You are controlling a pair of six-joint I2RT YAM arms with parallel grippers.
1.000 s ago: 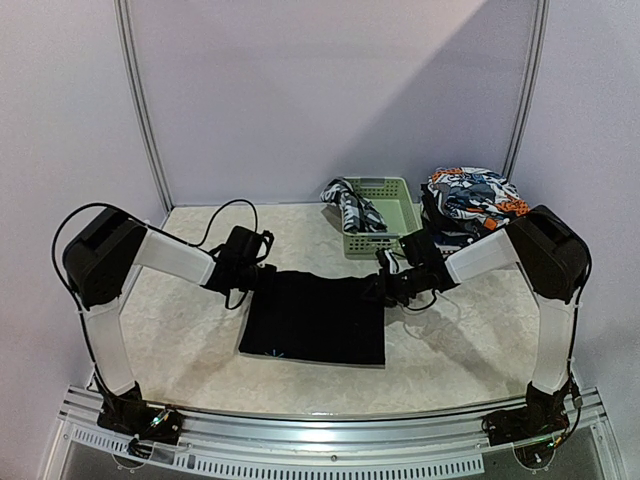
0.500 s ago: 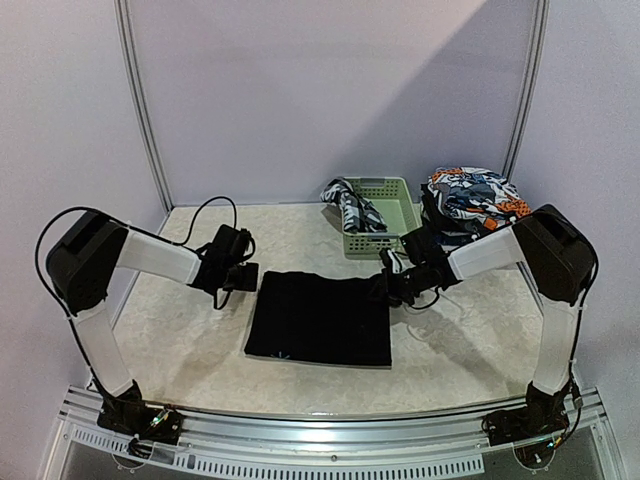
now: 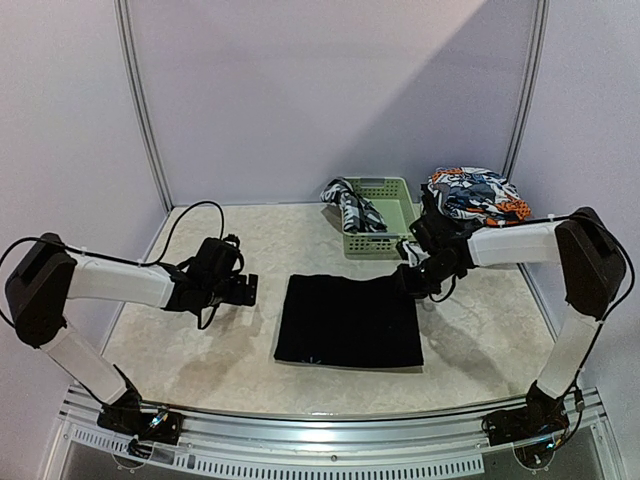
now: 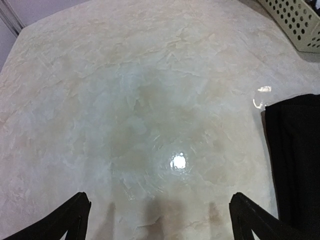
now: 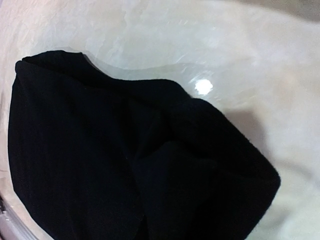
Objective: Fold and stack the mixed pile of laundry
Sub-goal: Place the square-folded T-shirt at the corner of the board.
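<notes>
A large black cloth [image 3: 350, 320] lies folded flat in a rectangle on the table's middle. My right gripper [image 3: 410, 281] is shut on its far right corner, and in the right wrist view the bunched black cloth [image 5: 100, 150] covers the left and lower part of the frame and hides the fingers. Left of the cloth, my left gripper [image 3: 246, 290] stands wide open over bare table and holds nothing. In the left wrist view the left gripper [image 4: 160, 220] shows both fingertips far apart, with the cloth's edge [image 4: 295, 165] at the right. A black-and-white patterned cloth [image 3: 347, 205] hangs over the basket's left rim. Orange-blue-white printed pieces [image 3: 472, 195] are piled at the back right.
A pale green slotted basket [image 3: 390, 222] stands at the back centre, just behind the cloth; its corner [image 4: 300, 25] shows in the left wrist view. Walls close the back and both sides. A metal rail [image 3: 330, 445] runs along the near edge.
My left gripper opened, let go of the cloth's left edge and drew back to the left. My right gripper pulled the black cloth to the right across the table.
</notes>
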